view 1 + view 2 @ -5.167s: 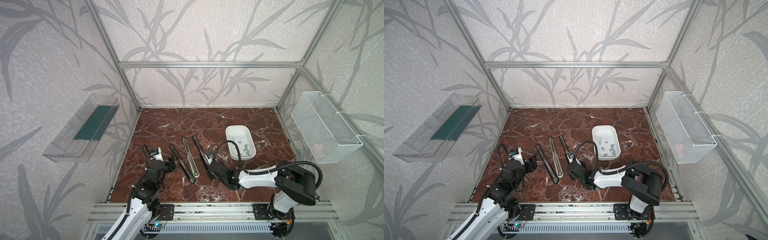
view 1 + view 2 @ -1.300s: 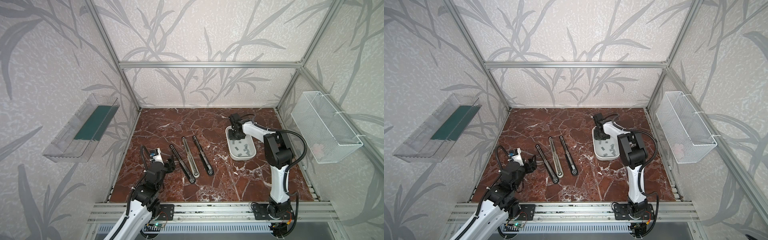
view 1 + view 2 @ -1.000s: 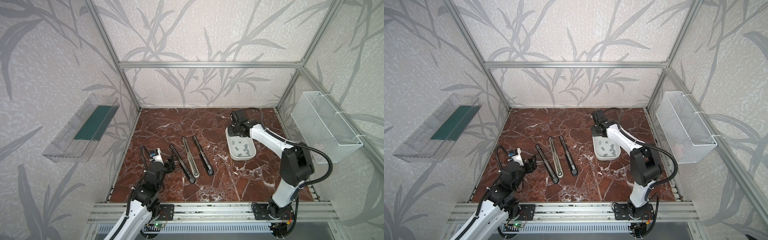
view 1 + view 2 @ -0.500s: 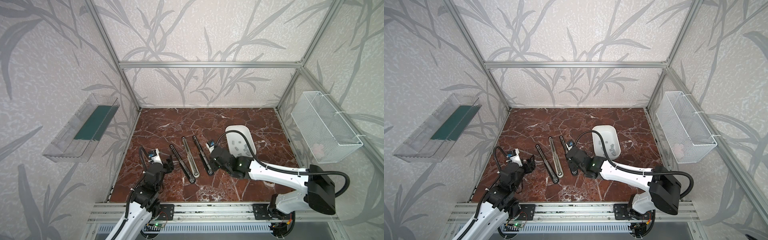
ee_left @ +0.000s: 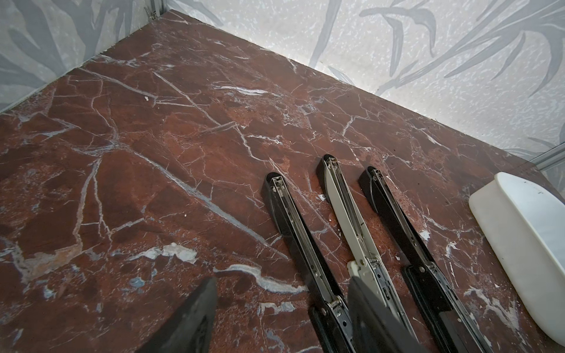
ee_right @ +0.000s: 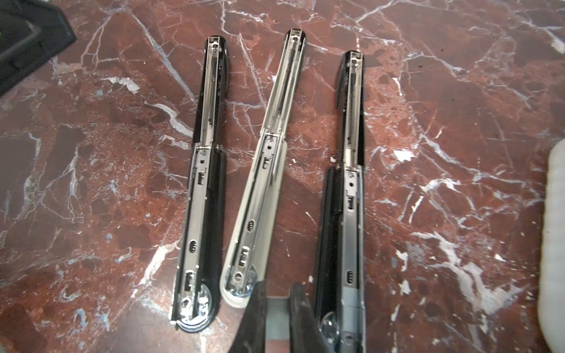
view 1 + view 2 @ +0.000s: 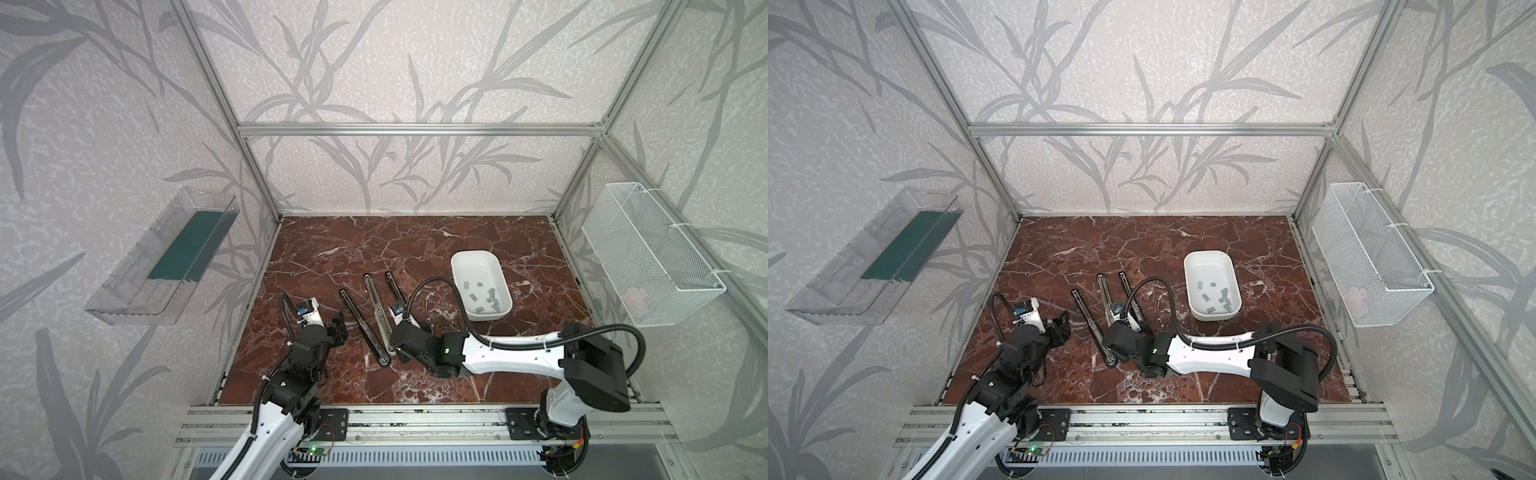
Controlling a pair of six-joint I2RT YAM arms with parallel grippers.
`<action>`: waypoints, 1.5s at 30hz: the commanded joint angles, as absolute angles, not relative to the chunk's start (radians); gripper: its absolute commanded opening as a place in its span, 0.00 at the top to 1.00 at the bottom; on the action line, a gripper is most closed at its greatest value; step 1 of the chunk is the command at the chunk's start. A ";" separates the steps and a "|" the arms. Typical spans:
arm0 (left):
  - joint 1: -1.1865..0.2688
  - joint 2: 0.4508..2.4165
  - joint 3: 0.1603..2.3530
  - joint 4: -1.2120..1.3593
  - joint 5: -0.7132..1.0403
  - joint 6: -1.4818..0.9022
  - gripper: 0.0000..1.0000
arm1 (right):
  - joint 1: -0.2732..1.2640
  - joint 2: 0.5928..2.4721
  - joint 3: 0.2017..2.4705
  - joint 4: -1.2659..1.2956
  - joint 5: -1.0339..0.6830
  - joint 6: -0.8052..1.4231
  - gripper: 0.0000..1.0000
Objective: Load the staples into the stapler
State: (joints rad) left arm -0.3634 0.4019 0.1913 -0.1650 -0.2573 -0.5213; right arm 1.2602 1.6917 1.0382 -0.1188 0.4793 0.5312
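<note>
The right gripper (image 6: 277, 287) is clenched on a grey staple strip (image 6: 276, 318), poised between the grey stapler (image 6: 263, 195) and the right black stapler (image 6: 348, 198); the other staples (image 7: 482, 297) lie in the white tray (image 7: 478, 268); the left gripper (image 5: 281, 282) is released and empty, beside the left black stapler (image 5: 293, 232).

Soft, even white light fills the cell in both top views, leaving only faint shadows on the red marble floor (image 7: 353, 249). In the right wrist view chrome on the open staplers (image 6: 266, 183) glints, while the right gripper (image 6: 278, 288) and the grey staple strip (image 6: 276, 318) it pinches blur close to the lens, like the white tray (image 6: 555, 244) at the edge
</note>
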 commanded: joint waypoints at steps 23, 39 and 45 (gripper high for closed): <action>-0.356 0.386 0.197 -0.203 -0.271 -0.572 0.30 | 1.272 1.943 1.250 -0.159 0.565 0.537 0.95; -0.356 0.400 0.198 -0.191 -0.266 -0.569 0.30 | 1.255 1.902 1.232 -0.160 0.538 0.520 0.95; -0.356 0.400 0.198 -0.191 -0.264 -0.569 0.30 | 1.255 1.902 1.228 -0.161 0.546 0.519 0.95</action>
